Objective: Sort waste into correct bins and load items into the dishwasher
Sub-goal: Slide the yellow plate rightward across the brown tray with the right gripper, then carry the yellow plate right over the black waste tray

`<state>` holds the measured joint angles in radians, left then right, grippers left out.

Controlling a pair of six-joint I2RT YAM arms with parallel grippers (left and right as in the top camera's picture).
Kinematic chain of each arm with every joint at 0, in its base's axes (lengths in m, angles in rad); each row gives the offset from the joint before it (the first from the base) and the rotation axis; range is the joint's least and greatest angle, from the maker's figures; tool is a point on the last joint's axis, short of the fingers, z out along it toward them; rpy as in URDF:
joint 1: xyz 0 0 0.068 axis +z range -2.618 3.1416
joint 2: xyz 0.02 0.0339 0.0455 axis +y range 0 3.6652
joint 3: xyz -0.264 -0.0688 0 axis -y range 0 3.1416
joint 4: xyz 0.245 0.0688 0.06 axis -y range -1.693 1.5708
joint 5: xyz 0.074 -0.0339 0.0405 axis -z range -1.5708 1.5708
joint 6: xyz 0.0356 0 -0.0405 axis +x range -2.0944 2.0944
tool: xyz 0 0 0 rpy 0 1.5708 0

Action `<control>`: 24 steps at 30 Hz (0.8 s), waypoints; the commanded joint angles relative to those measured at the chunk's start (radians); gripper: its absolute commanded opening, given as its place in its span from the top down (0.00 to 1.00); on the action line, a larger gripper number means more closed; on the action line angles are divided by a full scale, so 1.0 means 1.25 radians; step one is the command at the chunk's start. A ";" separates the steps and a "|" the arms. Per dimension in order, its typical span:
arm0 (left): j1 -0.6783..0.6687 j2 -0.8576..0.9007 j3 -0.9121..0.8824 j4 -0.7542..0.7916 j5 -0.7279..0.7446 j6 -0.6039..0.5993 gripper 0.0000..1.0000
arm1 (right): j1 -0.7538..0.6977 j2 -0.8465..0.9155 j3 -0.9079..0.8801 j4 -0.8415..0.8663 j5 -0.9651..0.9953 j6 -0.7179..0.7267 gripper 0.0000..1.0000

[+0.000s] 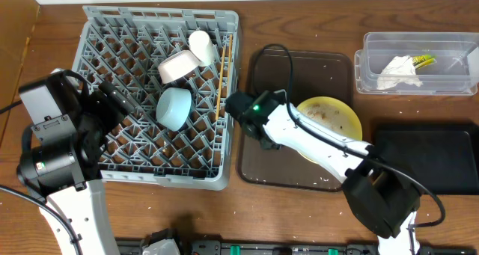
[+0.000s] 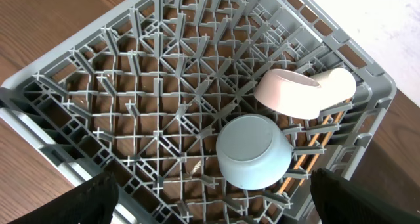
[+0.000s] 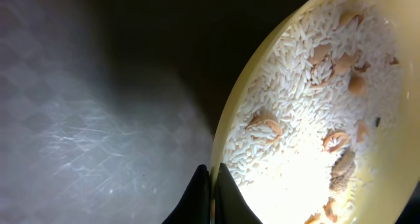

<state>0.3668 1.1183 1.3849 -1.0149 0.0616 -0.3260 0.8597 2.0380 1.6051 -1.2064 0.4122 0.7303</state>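
Observation:
The grey dish rack holds the upturned light-blue bowl, the pinkish-white bowl, the cream cup and the chopsticks. They also show in the left wrist view: rack, blue bowl, pink bowl, cup, chopsticks. My left gripper is open and empty above the rack's left part. My right gripper is shut on the left rim of the yellow plate, which carries rice and crumbs. The plate is over the brown tray.
The dark brown tray lies right of the rack. A clear tub at the back right holds the white napkin and the snack wrapper. A black bin sits at the right edge.

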 commanded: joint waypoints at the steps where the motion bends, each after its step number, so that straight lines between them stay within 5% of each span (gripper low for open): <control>1: 0.004 0.000 0.004 -0.001 0.001 -0.007 0.05 | -0.007 0.003 0.047 -0.025 0.062 0.042 0.99; 12: 0.004 0.000 0.004 -0.001 0.002 -0.007 0.05 | -0.098 0.002 0.067 -0.102 0.061 0.188 0.99; 24: 0.004 0.000 0.004 -0.001 0.002 -0.007 0.05 | -0.272 -0.060 0.067 -0.114 0.034 0.188 0.99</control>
<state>0.3668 1.1183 1.3849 -1.0145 0.0612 -0.3260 0.5861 2.0254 1.6676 -1.3445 0.4412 0.9398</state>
